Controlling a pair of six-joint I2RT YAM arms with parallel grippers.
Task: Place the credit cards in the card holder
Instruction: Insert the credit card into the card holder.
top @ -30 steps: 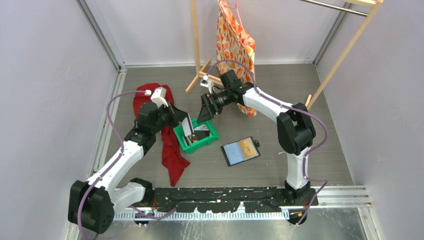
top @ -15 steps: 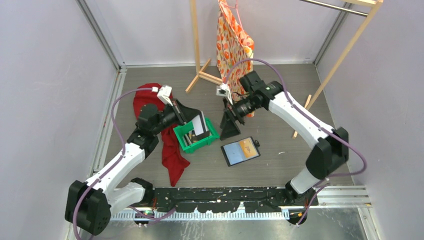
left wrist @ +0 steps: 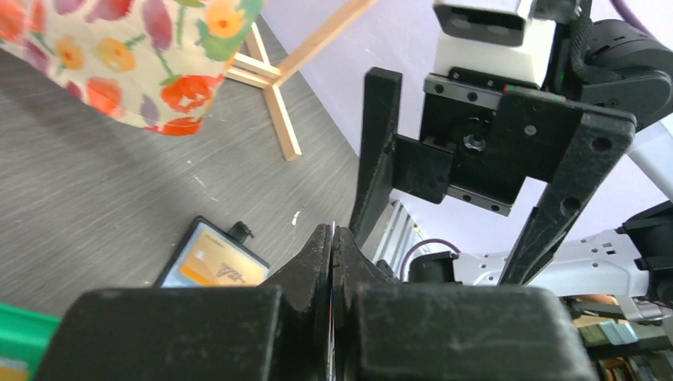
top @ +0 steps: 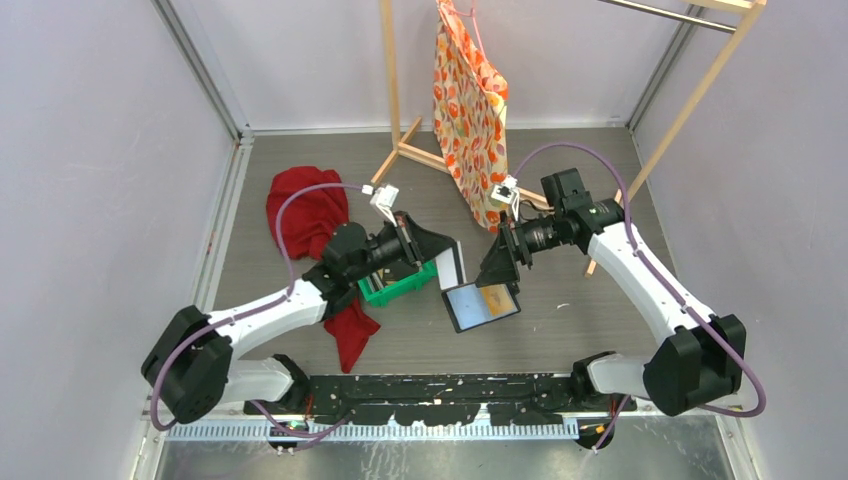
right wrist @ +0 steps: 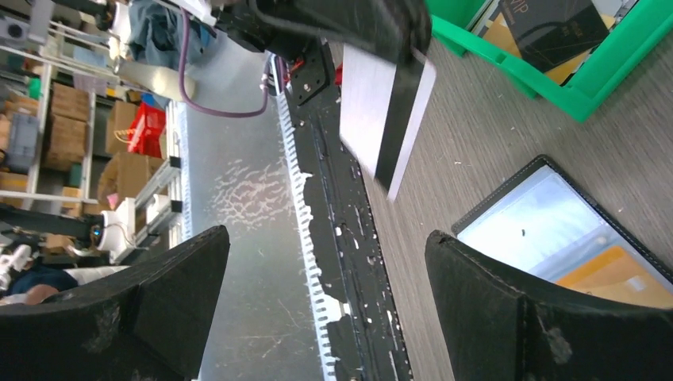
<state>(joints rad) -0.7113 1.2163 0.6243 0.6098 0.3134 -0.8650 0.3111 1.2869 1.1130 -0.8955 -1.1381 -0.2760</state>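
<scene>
One whitish credit card [top: 453, 267] with a dark stripe along one edge is held upright between the green tray [top: 392, 291] and the card holder [top: 481, 305], just beside the holder's left corner; whether its lower edge touches the table [top: 560, 335] cannot be told. It is pinched by the left gripper [top: 441, 259], whose jaws are seen in the left wrist view pressed together on the thin edge of the card. The card holder is laid open and flat on the table, its pale lining facing up, and an orange-yellow card [top: 492, 296] is seated in its right half. A dark card [right wrist: 555, 28] is observed lying in the green tray, over something yellowish. The right gripper [top: 498, 264] is positioned above the far edge of the holder with its jaws spread wide and nothing between them. A red cloth [top: 305, 210] is noted left of the tray, and a floral garment [top: 468, 90] is hung on a wooden rack [top: 392, 80] at the far side.
</scene>
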